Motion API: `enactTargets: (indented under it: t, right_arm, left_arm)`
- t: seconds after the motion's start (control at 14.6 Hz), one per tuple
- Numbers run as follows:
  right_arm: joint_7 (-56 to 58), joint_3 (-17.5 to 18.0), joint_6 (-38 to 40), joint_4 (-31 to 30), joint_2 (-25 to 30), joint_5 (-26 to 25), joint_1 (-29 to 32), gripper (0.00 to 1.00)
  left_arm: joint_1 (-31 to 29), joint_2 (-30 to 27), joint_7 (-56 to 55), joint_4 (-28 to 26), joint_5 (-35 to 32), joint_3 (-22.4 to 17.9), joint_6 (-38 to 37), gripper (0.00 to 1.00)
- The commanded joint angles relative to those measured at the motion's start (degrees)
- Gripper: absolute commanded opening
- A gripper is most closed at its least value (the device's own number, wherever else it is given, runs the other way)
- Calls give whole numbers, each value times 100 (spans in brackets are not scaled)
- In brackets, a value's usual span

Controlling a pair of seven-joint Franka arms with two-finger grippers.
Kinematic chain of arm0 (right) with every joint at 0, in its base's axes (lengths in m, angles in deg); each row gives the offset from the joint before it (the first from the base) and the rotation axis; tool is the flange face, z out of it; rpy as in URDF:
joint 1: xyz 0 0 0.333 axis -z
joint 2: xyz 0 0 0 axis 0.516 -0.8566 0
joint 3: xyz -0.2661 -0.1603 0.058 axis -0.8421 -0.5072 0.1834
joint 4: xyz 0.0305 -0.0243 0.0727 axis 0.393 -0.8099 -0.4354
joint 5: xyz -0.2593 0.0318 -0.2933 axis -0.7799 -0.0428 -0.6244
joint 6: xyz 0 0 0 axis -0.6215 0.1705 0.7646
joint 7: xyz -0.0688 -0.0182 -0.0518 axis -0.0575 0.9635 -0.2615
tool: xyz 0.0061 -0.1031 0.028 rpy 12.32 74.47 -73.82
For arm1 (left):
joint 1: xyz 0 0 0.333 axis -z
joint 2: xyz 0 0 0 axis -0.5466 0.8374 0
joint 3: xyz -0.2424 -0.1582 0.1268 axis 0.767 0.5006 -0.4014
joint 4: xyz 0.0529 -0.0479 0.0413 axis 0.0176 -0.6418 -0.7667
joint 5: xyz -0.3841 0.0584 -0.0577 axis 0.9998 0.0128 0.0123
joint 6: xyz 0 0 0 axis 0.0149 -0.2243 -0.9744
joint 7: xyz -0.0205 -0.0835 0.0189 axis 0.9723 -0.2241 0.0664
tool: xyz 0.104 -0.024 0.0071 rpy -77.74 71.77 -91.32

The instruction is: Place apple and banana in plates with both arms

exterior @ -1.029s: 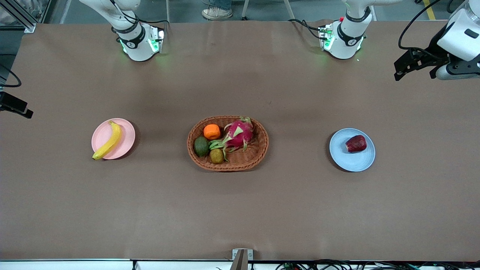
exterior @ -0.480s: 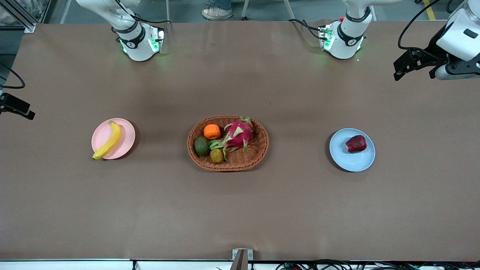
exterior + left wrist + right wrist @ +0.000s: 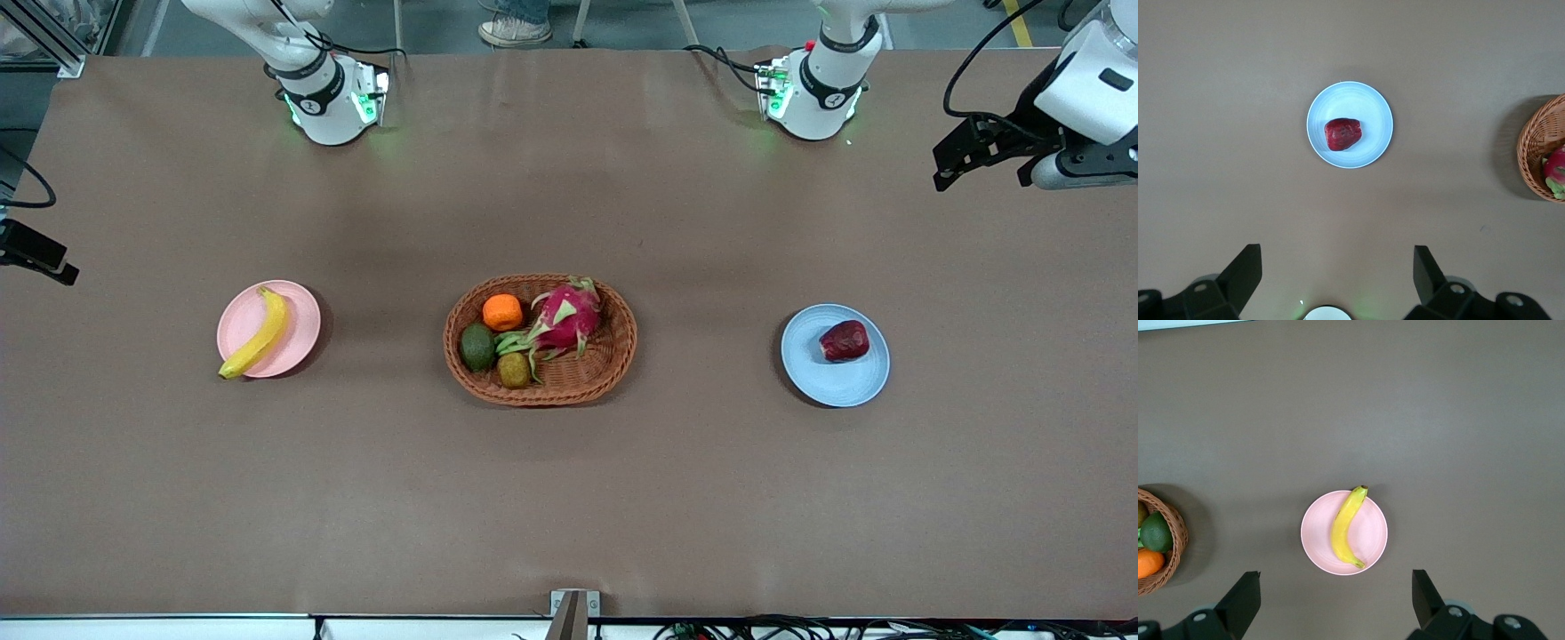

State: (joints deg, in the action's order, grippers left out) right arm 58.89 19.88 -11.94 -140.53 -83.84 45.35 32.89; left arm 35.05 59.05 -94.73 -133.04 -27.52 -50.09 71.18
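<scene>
the wicker basket (image 3: 564, 387) sits at the middle of the table and serves as the landmark here. going from the right arm's end of the table toward the left arm's: the right gripper (image 3: 1335, 603) is raised high over the table toward the right arm's end from the basket, fingers (image 3: 1245, 593) spread wide and holding nothing; in the front view only a dark part of it shows at the frame edge. the pink plate (image 3: 300, 313) lies well apart from the basket toward the right arm's end, and the banana (image 3: 258, 332) rests on it, one tip poking just over the rim on the side nearer the front camera. in the basket are an orange (image 3: 502, 312), an avocado (image 3: 477, 347), a kiwi (image 3: 514, 370) and a dragon fruit (image 3: 563, 322). the blue plate (image 3: 831, 382) lies well apart from the basket toward the left arm's end, with the apple (image 3: 844, 341) on it, off-centre. the left gripper (image 3: 1337, 280) hangs high over the table toward the left arm's end from the basket, fingers (image 3: 1426, 267) wide apart and empty.
</scene>
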Motion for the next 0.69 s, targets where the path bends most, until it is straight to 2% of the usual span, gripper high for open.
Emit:
enactTargets:
  t: [0.0,0.14,0.21,0.62]
  right_arm:
    - [-65,122,-197,-626,483,13,99,100]
    - [-65,131,-591,-1355,1010,13,99,100]
    - [-74,131,-654,-1515,1143,4,90,100]
    - [-47,131,-575,-1569,1258,-83,81,100]
  left_arm:
    - [-7,-45,74,-19,-94,20,-23,100]
    - [-7,-45,74,-19,-94,20,-23,100]
    - [-7,-45,74,-19,-94,20,-23,100]
    - [-7,-36,83,-10,-94,20,-23,100]
